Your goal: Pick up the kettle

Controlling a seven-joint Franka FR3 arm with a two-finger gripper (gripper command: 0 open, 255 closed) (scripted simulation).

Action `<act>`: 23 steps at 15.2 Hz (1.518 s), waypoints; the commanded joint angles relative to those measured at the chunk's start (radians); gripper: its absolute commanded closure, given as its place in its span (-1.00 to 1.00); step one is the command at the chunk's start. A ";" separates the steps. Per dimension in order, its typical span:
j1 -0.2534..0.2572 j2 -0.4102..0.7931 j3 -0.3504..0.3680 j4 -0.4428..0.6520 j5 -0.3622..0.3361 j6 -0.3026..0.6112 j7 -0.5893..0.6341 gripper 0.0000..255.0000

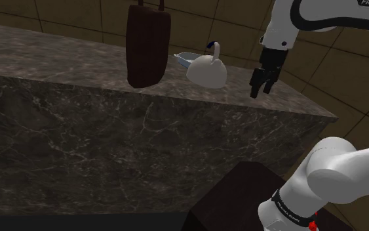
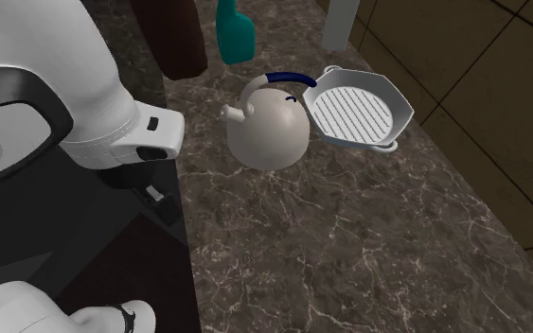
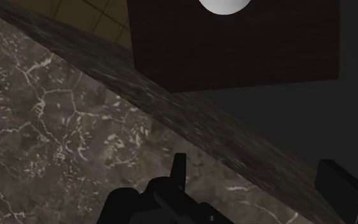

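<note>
Dark veined marble counter (image 1: pixel 111 131), tan tiled surfaces behind, dim light. Kettle (image 2: pixel 269 128) is white with a dark blue handle and stands upright close to the counter's stand-side edge. White ribbed grill pan (image 2: pixel 354 112) sits just beside it, rim at the handle – can't tell if they touch. Teal bottle (image 2: pixel 236 33) and dark brown vessel (image 2: pixel 174 38) stand further back. Gripper (image 1: pixel 261 93) hangs near the kettle on the shoulder view's right, not touching it – fingers spread, nothing between them. "FRANK" is readable on the arm (image 1: pixel 320 16). Bare marble takes the second exterior view's lower right.
</note>
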 commanded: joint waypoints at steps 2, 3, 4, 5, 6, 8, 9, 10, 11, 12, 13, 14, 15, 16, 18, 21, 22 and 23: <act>-0.004 0.044 0.005 0.043 0.014 -0.004 0.027 -1.00; -0.008 0.088 0.010 0.087 0.027 -0.010 0.053 -1.00; -0.013 0.132 0.013 0.133 0.039 -0.017 0.079 -1.00; -0.017 0.175 0.016 0.179 0.050 -0.025 0.105 -1.00; -0.021 0.218 0.018 0.226 0.062 -0.034 0.130 -1.00; -0.030 0.304 0.021 0.325 0.083 -0.056 0.180 -1.00; -0.035 0.346 0.021 0.376 0.093 -0.069 0.204 -1.00; -0.039 0.389 0.020 0.429 0.103 -0.083 0.228 -1.00; -0.043 0.432 0.018 0.483 0.113 -0.098 0.252 -1.00; -0.048 0.476 0.017 0.539 0.123 -0.115 0.276 -1.00; -0.052 0.519 0.014 0.597 0.133 -0.132 0.299 -1.00; -0.056 0.564 0.010 0.657 0.143 -0.151 0.322 -1.00; -0.061 0.609 0.006 0.720 0.153 -0.172 0.345 -1.00; -0.066 0.656 0.001 0.785 0.164 -0.194 0.367 -1.00; -0.076 0.753 -0.010 0.926 0.188 -0.245 0.412 -1.00; -0.099 0.919 -0.031 1.180 0.233 -0.342 0.479 -1.00; -0.103 0.941 -0.033 1.215 0.239 -0.356 0.488 -1.00; -0.102 0.930 -0.032 1.185 0.237 -0.337 0.486 -1.00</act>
